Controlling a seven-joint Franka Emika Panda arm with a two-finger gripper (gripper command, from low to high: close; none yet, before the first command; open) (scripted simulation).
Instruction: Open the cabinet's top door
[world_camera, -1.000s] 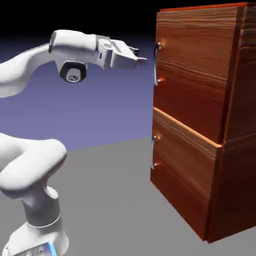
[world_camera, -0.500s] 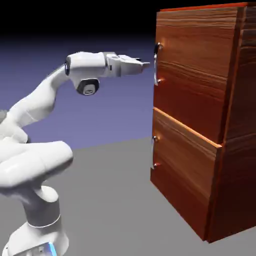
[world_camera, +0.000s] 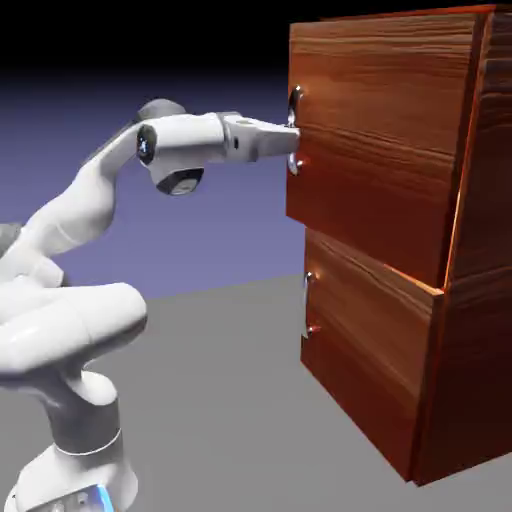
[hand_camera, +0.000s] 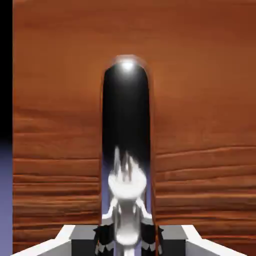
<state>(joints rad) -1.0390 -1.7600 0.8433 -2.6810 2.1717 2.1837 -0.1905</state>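
The cabinet (world_camera: 470, 300) stands at the exterior view's right, reddish-brown wood grain. Its top door (world_camera: 380, 130) sits a little out from the cabinet's front, proud of the panel below. My gripper (world_camera: 289, 142) reaches level from the left and is shut on the top door's silver handle (world_camera: 294, 128) at the door's left edge. In the hand view the handle (hand_camera: 126, 125) rises as a dark shiny bar from between my fingertips, with my gripper (hand_camera: 127, 235) closed around its lower part. The top door's wood (hand_camera: 200, 100) fills the rest of that view.
Below the top door is the shorter lower panel (world_camera: 370, 330) with its own small silver handle (world_camera: 308, 305), shut flush. The grey floor (world_camera: 220, 400) stretches between the robot's base and the cabinet.
The arm reached right to the handle and the gripper went from open to shut on it. The top door's front has since come out toward the exterior view's left.
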